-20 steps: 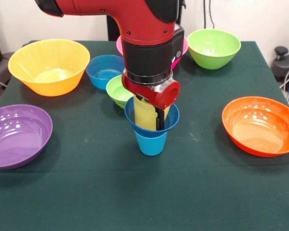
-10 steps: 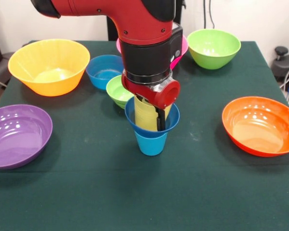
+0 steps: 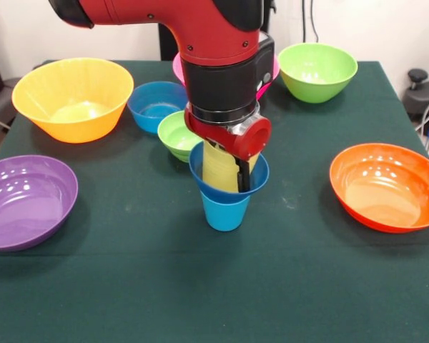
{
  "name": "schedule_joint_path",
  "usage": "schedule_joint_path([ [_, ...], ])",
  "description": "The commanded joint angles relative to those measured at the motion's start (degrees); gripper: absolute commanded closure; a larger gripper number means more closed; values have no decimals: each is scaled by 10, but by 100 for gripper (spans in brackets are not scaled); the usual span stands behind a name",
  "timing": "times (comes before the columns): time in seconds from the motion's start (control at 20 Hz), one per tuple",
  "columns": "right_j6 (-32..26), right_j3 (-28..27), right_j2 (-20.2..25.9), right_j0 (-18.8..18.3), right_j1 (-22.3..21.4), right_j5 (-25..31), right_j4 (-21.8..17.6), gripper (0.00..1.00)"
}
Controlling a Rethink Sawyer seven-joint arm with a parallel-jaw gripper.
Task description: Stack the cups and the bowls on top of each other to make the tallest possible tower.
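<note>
At the centre of the green bench [image 3: 129, 286], the gripper [image 3: 232, 171] clasps the ribbed translucent yellow plastic cup [image 3: 218, 170], seated in the small dark blue glossy bowl [image 3: 229, 187] atop the light blue tapered tumbler [image 3: 224, 213].

A dark green table [image 3: 129, 286] is seen carrying several bowls: a purple bowl [image 3: 25, 201] and a yellow-orange bowl [image 3: 73, 98] at the picture's left, an orange bowl [image 3: 386, 186] at the right, a green bowl [image 3: 317, 71] at the far right corner. A light blue bowl [image 3: 156, 105] and a small lime green bowl [image 3: 176, 136] are set near the middle, just beside each other, with a pink bowl [image 3: 273, 71] largely hidden behind. A light blue cup [image 3: 225, 211] is stood upright at the centre.
</note>
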Motion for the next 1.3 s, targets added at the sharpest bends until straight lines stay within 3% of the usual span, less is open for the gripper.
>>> schedule_joint_path([
  [0.05, -104, 50, 34, 1, -11, 34, -2, 0],
  [0.35, -97, 78, 38, -1, -28, 27, 1, 0],
  [1.3, -123, 3, 50, -2, -3, 88, 2, 0],
])
